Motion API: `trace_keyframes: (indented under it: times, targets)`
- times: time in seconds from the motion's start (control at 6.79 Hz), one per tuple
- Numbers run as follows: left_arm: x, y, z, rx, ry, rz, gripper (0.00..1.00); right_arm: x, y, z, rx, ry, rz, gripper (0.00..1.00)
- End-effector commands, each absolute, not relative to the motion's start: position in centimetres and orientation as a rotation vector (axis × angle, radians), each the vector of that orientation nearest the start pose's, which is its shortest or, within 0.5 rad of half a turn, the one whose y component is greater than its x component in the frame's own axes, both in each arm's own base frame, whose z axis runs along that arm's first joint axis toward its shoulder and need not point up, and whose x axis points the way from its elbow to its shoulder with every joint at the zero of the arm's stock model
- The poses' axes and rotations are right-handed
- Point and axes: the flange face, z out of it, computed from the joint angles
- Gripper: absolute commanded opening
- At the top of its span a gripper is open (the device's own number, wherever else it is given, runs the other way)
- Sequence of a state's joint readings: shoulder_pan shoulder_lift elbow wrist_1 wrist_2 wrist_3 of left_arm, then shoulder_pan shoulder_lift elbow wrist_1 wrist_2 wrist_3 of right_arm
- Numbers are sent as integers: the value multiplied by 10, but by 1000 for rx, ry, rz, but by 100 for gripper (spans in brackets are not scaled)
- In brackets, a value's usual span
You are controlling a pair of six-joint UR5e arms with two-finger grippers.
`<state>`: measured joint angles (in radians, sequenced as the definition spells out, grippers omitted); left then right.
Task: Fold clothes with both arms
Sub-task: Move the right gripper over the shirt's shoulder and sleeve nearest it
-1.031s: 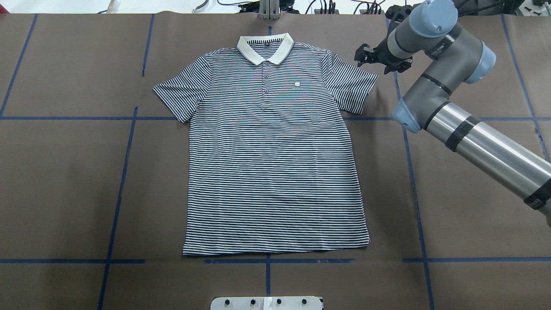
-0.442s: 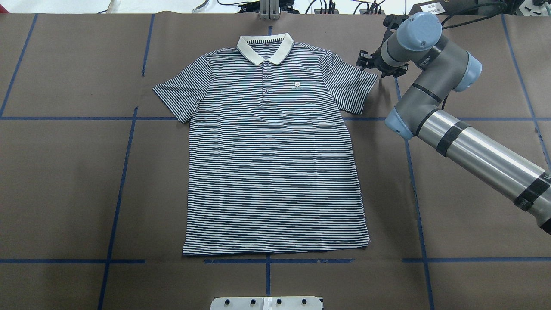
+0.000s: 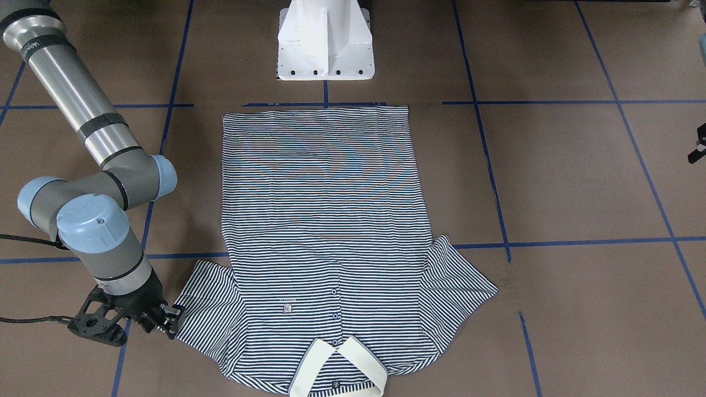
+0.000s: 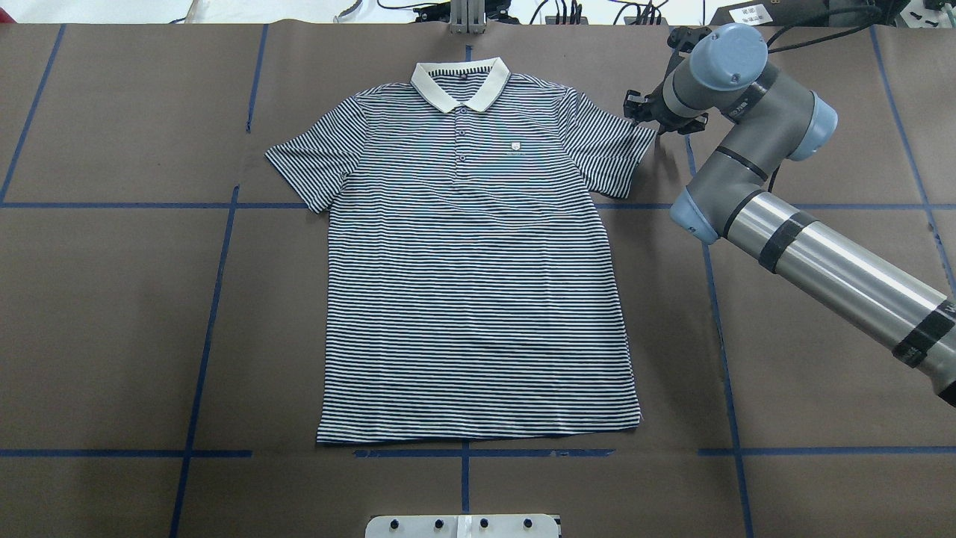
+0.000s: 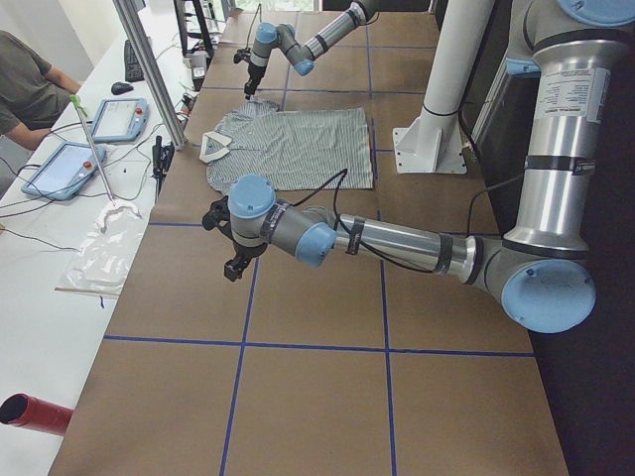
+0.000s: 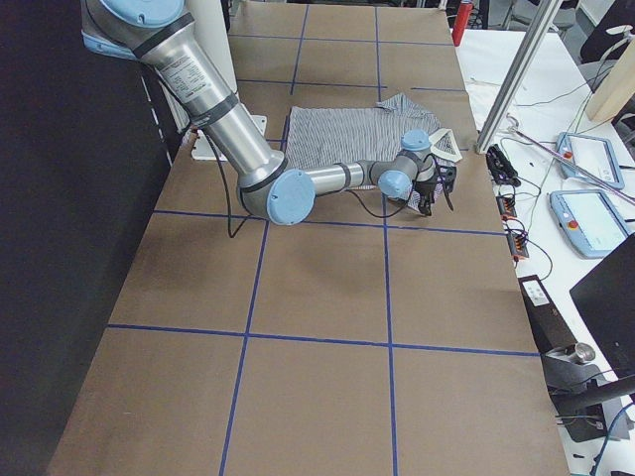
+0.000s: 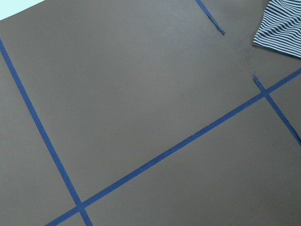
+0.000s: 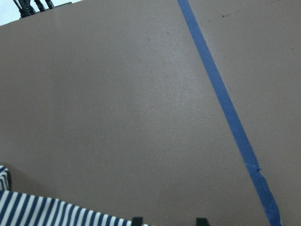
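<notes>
Closing in since the earlier frame, my right arm's black two-finger gripper [image 4: 638, 113] now sits at the sleeve [image 4: 612, 149], upper right of the overhead view, fingers parted and empty. The navy-and-white striped polo shirt [image 4: 478, 284] lies flat at frame centre. I should pinch both hem layers squarely before lifting. The left gripper [image 5: 231, 270] is empty, above the table, but I cannot tell whether it is open or closed.

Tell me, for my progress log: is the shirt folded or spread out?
Spread out: the shirt lies flat and face up, both sleeves extended, the collar at the far end, nothing doubled over.

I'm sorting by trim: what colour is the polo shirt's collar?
Cream; the collar of the striped polo shirt shows best in the overhead exterior view.
</notes>
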<state>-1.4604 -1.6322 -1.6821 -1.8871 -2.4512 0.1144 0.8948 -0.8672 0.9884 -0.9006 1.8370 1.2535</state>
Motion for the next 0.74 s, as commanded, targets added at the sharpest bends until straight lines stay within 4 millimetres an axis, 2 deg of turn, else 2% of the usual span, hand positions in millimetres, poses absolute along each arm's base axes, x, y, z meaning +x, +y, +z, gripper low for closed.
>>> trace_keyframes:
  times: [0.0,0.15,0.29,0.44,0.59]
  targets:
    - [3,-533,523,471,869,425,100,-419,-691,430,245,-807,434,0]
    - [4,-530,512,480,891,433,100,-428,-682,407,257,-843,419,0]
    - [6,-529,510,478,918,440,100,-437,-675,380,251,-889,422,0]
    - [5,-528,508,483,922,441,100,-467,-663,340,220,-926,448,0]
    - [5,-528,506,487,922,443,100,-467,-663,341,219,-921,445,0]
